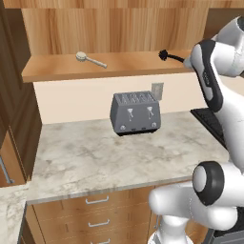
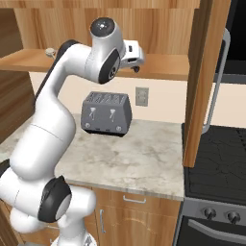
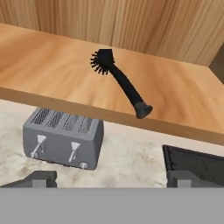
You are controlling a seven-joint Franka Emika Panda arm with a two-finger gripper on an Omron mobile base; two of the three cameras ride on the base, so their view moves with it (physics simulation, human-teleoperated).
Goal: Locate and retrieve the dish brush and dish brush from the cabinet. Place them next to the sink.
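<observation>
You had nothing delivered yet: both brushes lay on the cabinet [image 1: 109, 66] shelf, and no sink showed in these pictures, so both pickups and both placements were left, by my reading. Your hand [image 2: 136, 58] hung level with the shelf ledge, jaws spread wide and holding nothing, its fingertips [image 3: 41, 178] just rising at the bottom of the hand view.

The tabletop [image 1: 119, 152] lay well below your hand, bare marble apart from one appliance. The dark stove [image 2: 216, 163] sat below and off to the right, beside the tall cupboard [image 2: 204, 77] that flanked the shelf on that side. The toaster [image 3: 63, 138] stood below the shelf edge, down and to the left of your hand, against the wall with its outlet [image 2: 141, 96] close by.

The black brush [image 3: 120, 83] lay straight ahead of your hand, near it but not touched, bristled head toward the back wall and handle end pointing out to the ledge's front edge. The pale brush [image 1: 90, 59] lay well apart, far along the shelf to the left.

Nothing stood between your hand and the black brush; the shelf lip under the handle and the cabinet top above looked like the only limits on your approach.
</observation>
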